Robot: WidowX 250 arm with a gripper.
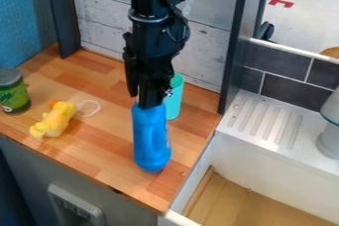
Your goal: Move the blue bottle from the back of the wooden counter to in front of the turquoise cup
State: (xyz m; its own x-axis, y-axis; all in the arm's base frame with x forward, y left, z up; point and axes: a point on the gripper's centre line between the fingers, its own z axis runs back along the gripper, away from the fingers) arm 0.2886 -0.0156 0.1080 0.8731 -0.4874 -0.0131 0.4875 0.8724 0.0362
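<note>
I have the blue bottle (151, 141) toward the right end of the counter (92, 150), its top clamped in my gripper (150, 103), closed to its width, a teal cup (175, 102) crowding one o'clock, a yellow toy (55, 120) at nine, a green jar (15, 93) at ten.

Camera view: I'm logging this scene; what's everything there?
Bottle: one, blue, below gripper
Cup: one, turquoise, behind bottle
Toy: one, yellow, counter's left
Cord: one, white, beside toy
Jar: one, green, left edge
Counter: one, brown, centre-left
Ridged board: one, white, right
Basin: one, white, lower right
Cut-off object: one, whitish, right edge
Tiles: several, grey, above ridged board
Planked wall: one, whitish, behind counter
Side wall: one, blue, left
Robot arm: one, black, top
Gripper: one, black, at bottle's top
</note>
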